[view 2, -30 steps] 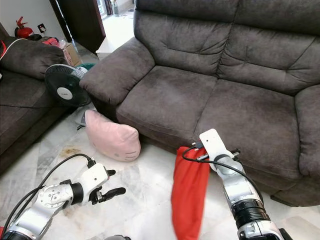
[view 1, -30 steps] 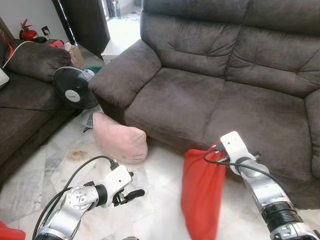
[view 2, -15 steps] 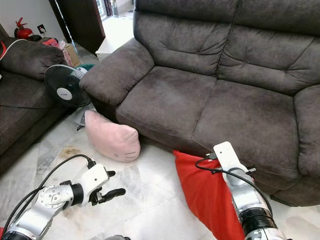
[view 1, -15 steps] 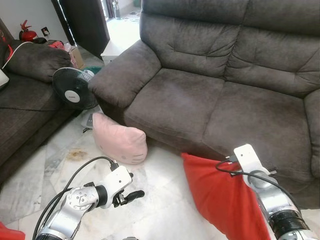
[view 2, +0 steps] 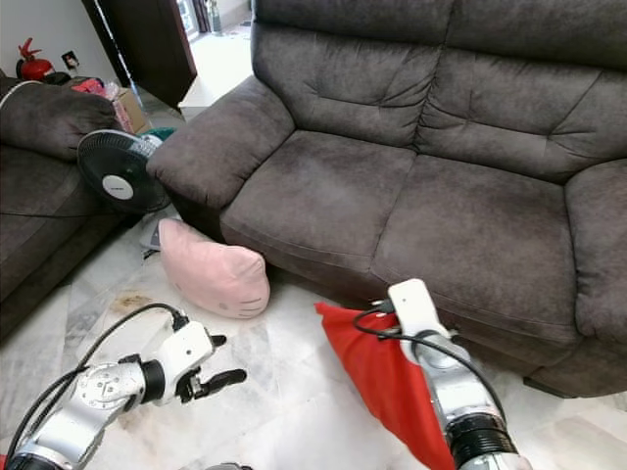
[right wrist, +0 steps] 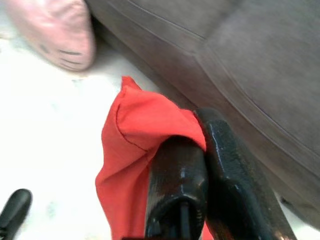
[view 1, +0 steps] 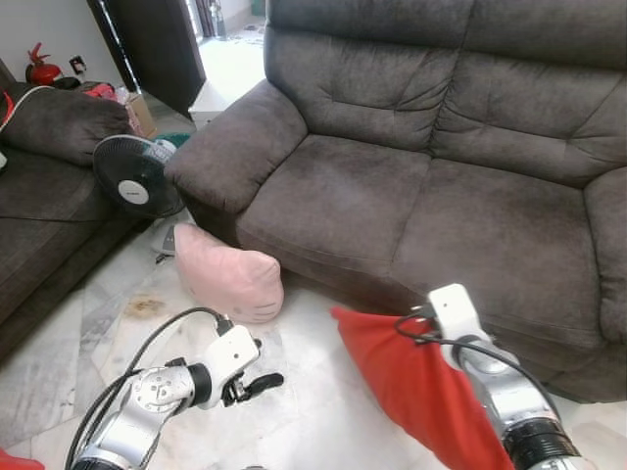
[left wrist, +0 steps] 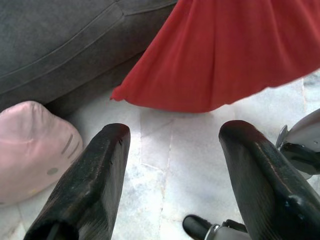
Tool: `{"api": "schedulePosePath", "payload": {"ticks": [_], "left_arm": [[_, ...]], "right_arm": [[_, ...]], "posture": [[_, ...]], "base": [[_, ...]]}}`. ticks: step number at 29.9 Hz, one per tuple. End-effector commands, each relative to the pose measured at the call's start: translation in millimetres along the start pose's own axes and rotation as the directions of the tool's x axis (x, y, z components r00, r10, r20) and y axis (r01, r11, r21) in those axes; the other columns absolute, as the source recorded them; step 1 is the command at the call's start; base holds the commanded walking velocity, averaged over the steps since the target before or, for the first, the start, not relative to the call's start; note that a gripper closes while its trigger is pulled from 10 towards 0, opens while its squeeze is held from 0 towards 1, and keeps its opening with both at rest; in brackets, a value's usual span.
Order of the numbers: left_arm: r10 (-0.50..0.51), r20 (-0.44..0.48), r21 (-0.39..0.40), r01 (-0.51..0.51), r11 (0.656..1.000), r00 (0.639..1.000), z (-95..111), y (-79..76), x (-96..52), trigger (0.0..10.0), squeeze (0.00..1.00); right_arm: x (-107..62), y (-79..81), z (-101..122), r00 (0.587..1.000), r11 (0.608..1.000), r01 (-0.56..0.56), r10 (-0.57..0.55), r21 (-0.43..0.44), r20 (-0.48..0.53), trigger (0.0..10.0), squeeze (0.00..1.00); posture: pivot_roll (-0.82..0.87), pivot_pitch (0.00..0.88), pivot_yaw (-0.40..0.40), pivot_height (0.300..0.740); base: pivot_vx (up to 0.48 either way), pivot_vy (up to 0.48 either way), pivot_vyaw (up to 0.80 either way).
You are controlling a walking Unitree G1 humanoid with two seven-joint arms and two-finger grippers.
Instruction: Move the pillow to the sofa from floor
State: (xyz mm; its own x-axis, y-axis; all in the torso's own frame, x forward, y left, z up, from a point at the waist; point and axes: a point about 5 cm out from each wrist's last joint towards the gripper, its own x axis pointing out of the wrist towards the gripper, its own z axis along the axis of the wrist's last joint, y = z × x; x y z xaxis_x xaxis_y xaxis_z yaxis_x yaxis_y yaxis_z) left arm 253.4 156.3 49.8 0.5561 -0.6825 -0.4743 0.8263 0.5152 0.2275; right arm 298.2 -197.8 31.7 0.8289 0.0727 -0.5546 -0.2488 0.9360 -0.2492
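Right gripper (right wrist: 192, 150): clenched on red pillow (view 1: 416, 382), hanging off floor, long axis slanting near-right.
Sofa (view 1: 411, 196): seat lies just far of pillow.
Left gripper (left wrist: 170, 175): fingers apart, empty, near-left.

So a second ago the red pillow (view 1: 421, 387) was hanging almost straight down from the right gripper (right wrist: 197, 145), a narrow vertical shape over the floor (view 1: 313, 421). Now it's swung out and tilted, one corner pointing toward the pink pillow (view 1: 227, 273), with the cloth spread wider. The right arm has dipped a little and moved a bit sideways. The camera shifted a bit too.
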Motion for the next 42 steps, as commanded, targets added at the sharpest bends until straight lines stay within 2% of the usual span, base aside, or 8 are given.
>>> {"api": "schedulePosePath", "payload": {"ticks": [1,6,8,10,19,21,28,42], "left_arm": [[0.004,-0.02,0.011,-0.004,1.0,1.0,-3.9,-0.2,-1.6,10.0,0.0],[0.005,-0.019,0.009,-0.005,1.0,1.0,-4.1,-0.2,-1.5,10.0,0.0],[0.006,-0.018,0.009,-0.006,1.0,1.0,-4.0,0.0,-1.1,10.0,0.0],[0.022,-0.007,0.016,-0.022,1.0,1.0,-2.4,1.5,0.8,10.0,0.0],[0.078,0.029,0.023,-0.079,0.997,0.997,3.1,6.7,3.6,10.0,0.0],[0.1,0.043,0.03,-0.101,0.994,0.994,4.9,9.3,3.9,10.0,0.0],[0.117,0.064,0.032,-0.119,0.992,0.991,8.3,11.5,6.5,10.0,0.0],[0.382,0.032,0.115,-0.383,0.917,0.924,4.6,42.5,0.6,10.0,0.0]], "right_arm": [[-1.6,-2.9,24.1,0.994,1.0,0.0,0.0,0.007,0.109,10.0,0.0],[-7.0,7.6,36.0,0.975,0.992,-0.129,0.128,-0.005,0.182,10.0,0.0],[-19.2,20.7,51.4,0.912,0.96,-0.278,0.277,-0.041,0.304,10.0,0.0],[-37.9,30.1,66.2,0.8,0.905,-0.415,0.411,-0.092,0.438,10.0,0.0],[-56.9,24.2,84.4,0.674,0.86,-0.5,0.463,-0.105,0.576,10.0,0.0],[-71.6,31.6,98.4,0.578,0.809,-0.57,0.518,-0.143,0.631,10.0,0.0],[-90.9,47.0,112.0,0.441,0.72,-0.643,0.628,-0.262,0.641,10.0,0.0],[-100.7,42.9,107.9,0.415,0.676,-0.669,0.684,-0.308,0.6,10.0,0.0]], "posture": [[0.12,0.065,0.019,0.74],[0.11,0.068,0.018,0.74],[0.11,0.068,0.018,0.74],[0.1,0.068,0.016,0.74],[0.1,0.068,0.015,0.74],[0.1,0.068,0.015,0.74],[0.1,0.063,0.015,0.74],[0.09,0.048,0.013,0.74]], "base": [[0.0,0.0,0.0],[0.0,0.0,0.0],[0.0,0.0,0.0],[0.0,0.0,0.0],[0.0,0.0,0.0],[0.0,0.0,0.0],[0.0,0.0,0.0],[0.0,0.0,0.0]]}}
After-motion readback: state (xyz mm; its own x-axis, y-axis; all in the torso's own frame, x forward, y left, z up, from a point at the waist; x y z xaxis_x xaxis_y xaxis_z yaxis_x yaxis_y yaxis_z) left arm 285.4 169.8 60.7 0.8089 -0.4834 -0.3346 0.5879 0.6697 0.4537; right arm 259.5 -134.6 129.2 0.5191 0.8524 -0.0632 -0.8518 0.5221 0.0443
